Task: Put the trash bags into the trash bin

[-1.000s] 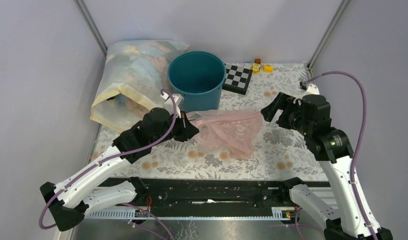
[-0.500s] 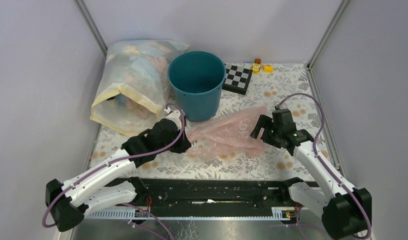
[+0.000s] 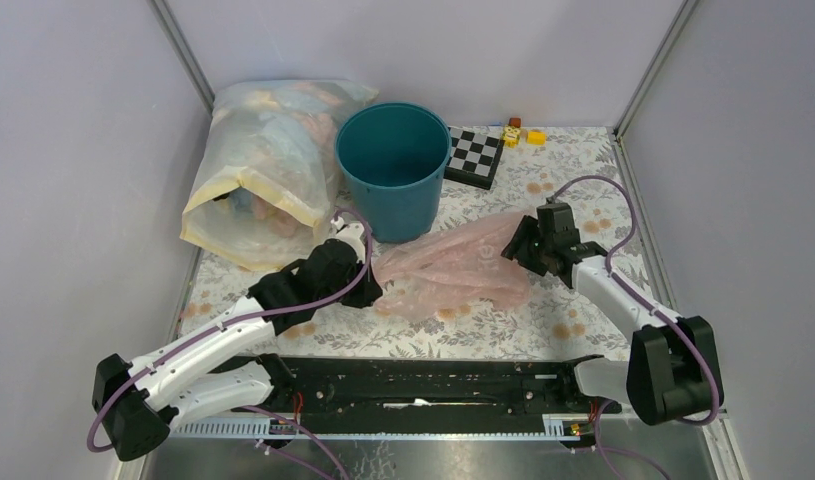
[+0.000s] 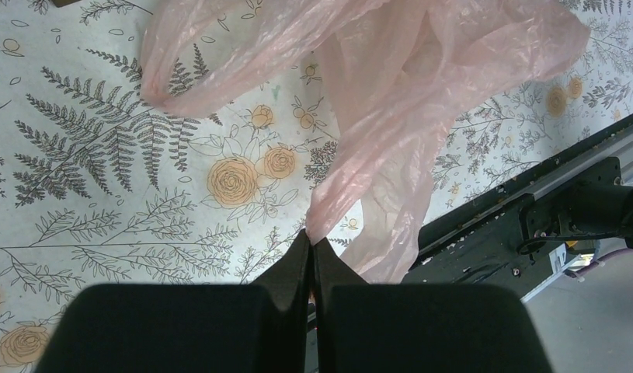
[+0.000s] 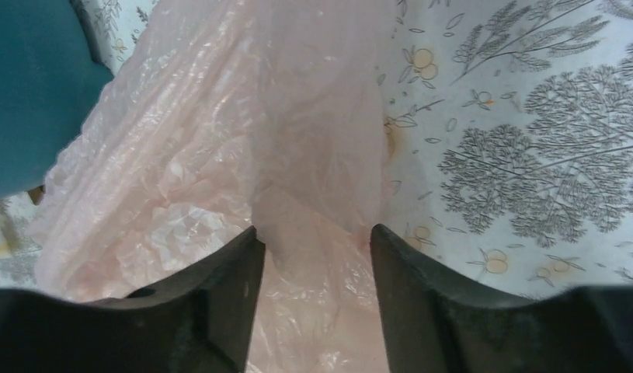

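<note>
1. Step in hand, by judgement: getting a grip on both ends of the trash bag [image 3: 453,268] before any lift toward the trash bin [image 3: 403,210].
2. Lying crumpled on the floral table cover [image 3: 583,330] at the centre of the top view, just below and to the right of the trash bin and wholly outside it. Cannot tell whether touching the bin's base or only near it.
3. Pinched at its lower-left end by the left gripper [image 4: 311,245], pressed tight together on a twisted tail of film at the bottom centre of the left wrist view.
4. Straddled at its right end by the right gripper [image 5: 313,241], spread fairly wide, with a ridge of film rising between the two dark fingers at the bottom of the right wrist view. Not yet clamped.
5. Next, most likely: close the right gripper on that ridge, firmly enough to trap thin, slippery film, then raise both ends together.
6. After that: carry up and left to the rim at the upper centre of the top view, then lower inside.
7. Worth watching: film slipping out of a pinch, or dragging on the bin wall and nudging the bin. Also steer clear of the big clear sack [image 3: 258,160] at the upper left, right beside the bin.
</note>
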Robot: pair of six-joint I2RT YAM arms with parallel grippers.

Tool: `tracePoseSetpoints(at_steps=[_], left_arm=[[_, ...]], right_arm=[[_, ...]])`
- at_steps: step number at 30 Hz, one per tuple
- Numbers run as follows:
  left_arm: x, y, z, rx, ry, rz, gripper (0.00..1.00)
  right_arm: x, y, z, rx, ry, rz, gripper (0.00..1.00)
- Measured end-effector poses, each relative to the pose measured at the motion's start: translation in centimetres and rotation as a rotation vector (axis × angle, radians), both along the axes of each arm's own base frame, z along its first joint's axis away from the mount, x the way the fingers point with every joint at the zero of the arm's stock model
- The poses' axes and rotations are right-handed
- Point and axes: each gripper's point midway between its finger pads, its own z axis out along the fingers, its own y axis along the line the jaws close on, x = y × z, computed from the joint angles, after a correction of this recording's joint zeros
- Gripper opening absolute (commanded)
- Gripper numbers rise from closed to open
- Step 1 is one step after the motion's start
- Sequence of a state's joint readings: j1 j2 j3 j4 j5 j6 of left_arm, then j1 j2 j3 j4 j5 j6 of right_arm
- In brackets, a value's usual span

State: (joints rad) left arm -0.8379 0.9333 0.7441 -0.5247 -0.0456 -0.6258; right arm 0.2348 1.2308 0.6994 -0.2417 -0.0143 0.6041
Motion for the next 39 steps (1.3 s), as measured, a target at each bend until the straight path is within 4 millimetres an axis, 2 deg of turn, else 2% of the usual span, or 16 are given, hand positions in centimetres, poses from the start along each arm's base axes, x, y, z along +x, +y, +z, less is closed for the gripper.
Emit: tracePoseSetpoints(at_steps=[2,3,4,9,12,17,20,29,34,36,38,39], left_arm=[[0.0,0.0,0.0,-0.001,0.001,-0.001,0.0],[0.0,-0.1,0.0,-0.004,0.001,-0.003,0.0],[0.0,-0.2,0.1,-0.007,0.001,-0.006,0.0],[-0.4,-0.9,0.5,-0.04,0.008,-0.041,0.0],[-0.9,-1.2,0.8,-0.06,0.016,-0.066,0.0],[-2.0,-2.0,1.8,-0.113,0.026,-0.131,0.0],[-2.7,-2.9,3.3,-0.166,0.033,-0.188,0.0],[-4.3,-6.1,13.4,-0.387,-0.082,-0.374,0.0],[-4.8,-6.6,18.3,-0.44,-0.15,-0.426,0.0],[-4.5,-6.8,21.3,-0.46,-0.199,-0.437,0.0],[-4.4,-6.7,25.1,-0.484,-0.257,-0.444,0.0],[-4.2,-6.6,27.6,-0.502,-0.304,-0.443,0.0]], right_arm=[[0.3,0.4,-0.4,0.022,0.008,0.005,0.24],[0.4,0.5,-0.4,0.033,0.009,0.006,0.04],[0.4,0.7,-0.3,0.043,0.006,0.009,0.0],[0.2,0.9,0.6,0.052,-0.014,0.028,0.0],[-0.2,0.8,2.3,0.055,-0.041,0.034,0.0],[-0.2,1.1,8.9,0.099,-0.182,0.053,0.0],[-0.2,1.2,12.9,0.117,-0.255,0.063,0.0],[-2.3,0.6,21.3,0.104,-0.353,0.089,0.0],[-3.3,0.2,29.5,0.121,-0.516,0.095,0.0],[-3.7,0.4,33.3,0.145,-0.604,0.11,0.0],[-3.8,0.8,36.6,0.172,-0.677,0.13,0.0],[-4.0,1.1,38.1,0.19,-0.707,0.146,0.0]])
